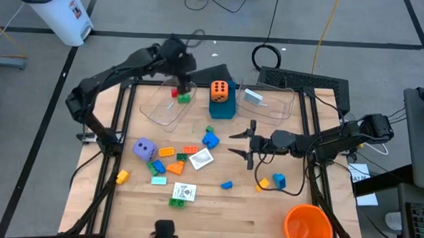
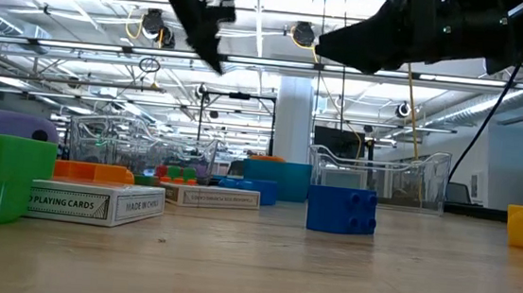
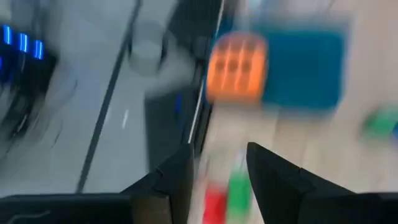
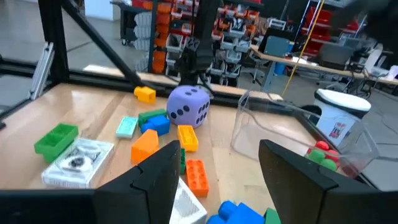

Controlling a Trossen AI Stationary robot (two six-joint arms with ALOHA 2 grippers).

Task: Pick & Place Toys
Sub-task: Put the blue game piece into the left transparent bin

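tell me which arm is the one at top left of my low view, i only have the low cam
Observer: That is the left arm. From above, the left gripper hangs over the left clear tub.
Operator: anything in that tub
Observer: Yes, a red brick and a green brick lie in it, right under the gripper.
Operator: and the big dark arm on my right
Observer: That is the right arm. The right gripper is open and empty over the table's middle, pointing at a blue brick just ahead of it.
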